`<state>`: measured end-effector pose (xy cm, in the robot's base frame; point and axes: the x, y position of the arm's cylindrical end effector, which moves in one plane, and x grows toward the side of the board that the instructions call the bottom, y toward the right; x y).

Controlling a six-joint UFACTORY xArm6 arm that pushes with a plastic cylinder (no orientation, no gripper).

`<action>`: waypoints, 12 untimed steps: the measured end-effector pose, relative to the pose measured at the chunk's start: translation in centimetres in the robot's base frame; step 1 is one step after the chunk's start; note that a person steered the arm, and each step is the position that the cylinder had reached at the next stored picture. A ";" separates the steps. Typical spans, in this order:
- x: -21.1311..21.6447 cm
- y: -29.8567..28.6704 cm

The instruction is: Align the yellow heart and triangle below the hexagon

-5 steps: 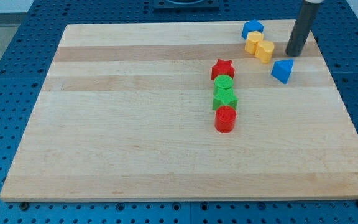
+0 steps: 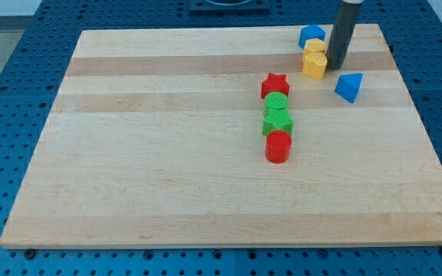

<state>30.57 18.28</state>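
Two yellow blocks sit near the board's top right, one directly above the other. The upper yellow block (image 2: 315, 47) looks like the hexagon and the lower yellow block (image 2: 314, 65) like the heart, though their shapes are hard to make out. A blue triangle (image 2: 348, 87) lies lower right of them. The dark rod comes down from the view's top, and my tip (image 2: 334, 65) rests against the right side of the lower yellow block, up and left of the blue triangle.
A blue block (image 2: 311, 34) sits just above the yellow pair. Near the middle, a column runs down the view: a red star (image 2: 275, 84), two green blocks (image 2: 276, 102) (image 2: 278, 121), then a red cylinder (image 2: 278, 146). The board's right edge (image 2: 409, 92) is close.
My tip has moved left and pushed the lower yellow block left, so it now sits under the upper yellow block. The blue triangle has not moved.
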 end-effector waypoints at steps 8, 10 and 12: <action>8.0 5.1; 8.0 0.5; 7.1 0.5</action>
<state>37.71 18.77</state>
